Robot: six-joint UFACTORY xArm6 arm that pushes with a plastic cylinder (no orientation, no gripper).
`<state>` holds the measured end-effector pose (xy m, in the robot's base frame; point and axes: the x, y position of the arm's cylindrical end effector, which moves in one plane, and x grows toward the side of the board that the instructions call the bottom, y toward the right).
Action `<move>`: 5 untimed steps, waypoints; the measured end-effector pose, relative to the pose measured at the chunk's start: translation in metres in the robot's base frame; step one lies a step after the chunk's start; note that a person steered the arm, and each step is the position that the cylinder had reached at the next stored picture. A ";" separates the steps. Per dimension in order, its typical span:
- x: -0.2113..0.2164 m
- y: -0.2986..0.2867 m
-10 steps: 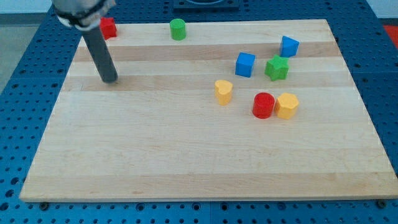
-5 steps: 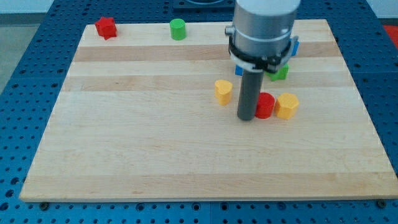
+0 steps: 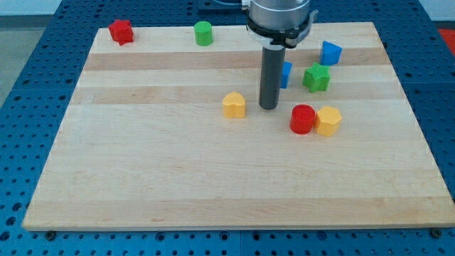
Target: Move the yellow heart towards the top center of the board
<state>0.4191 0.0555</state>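
Observation:
The yellow heart (image 3: 234, 105) lies near the middle of the wooden board (image 3: 178, 178). My tip (image 3: 268, 107) stands on the board just to the heart's right, a small gap apart from it. The rod rises straight up and partly hides a blue cube (image 3: 285, 74) behind it.
A red cylinder (image 3: 302, 119) and a yellow hexagonal block (image 3: 328, 121) sit touching, right of my tip. A green star (image 3: 316, 77) and a blue block (image 3: 330, 52) lie at the upper right. A green cylinder (image 3: 203, 33) and a red star (image 3: 121, 31) sit along the top edge.
My tip swept from the board's upper left across to the right of the heart, then moved up and left. The yellow heart has shifted left.

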 end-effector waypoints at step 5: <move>0.021 -0.056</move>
<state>0.4400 -0.0009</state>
